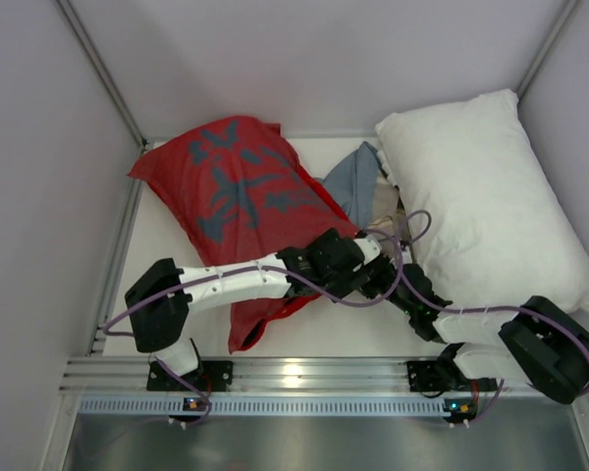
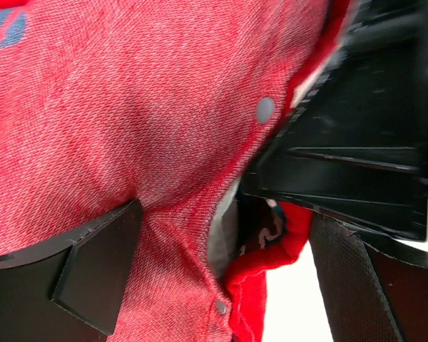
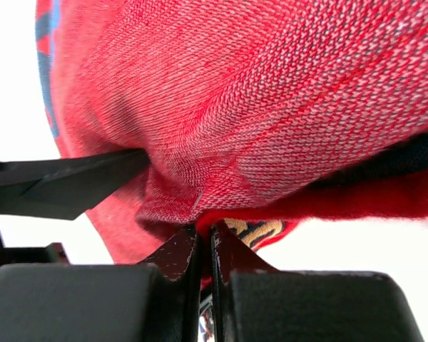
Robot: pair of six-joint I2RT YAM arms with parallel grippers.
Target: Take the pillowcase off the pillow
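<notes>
The red pillowcase with its grey-blue print lies stuffed at the left middle of the table. The pillow inside is hidden, apart from a pale sliver in the opening by a snap button. My left gripper is at the case's right hem. Its jaws stand wide apart with red fabric lying loose between them. My right gripper meets it there. Its jaws are pinched shut on a fold of the red hem.
A second plain white pillow fills the right back of the table. A grey-blue cloth lies bunched between it and the case. Walls close in the left, back and right sides. A metal rail runs along the near edge.
</notes>
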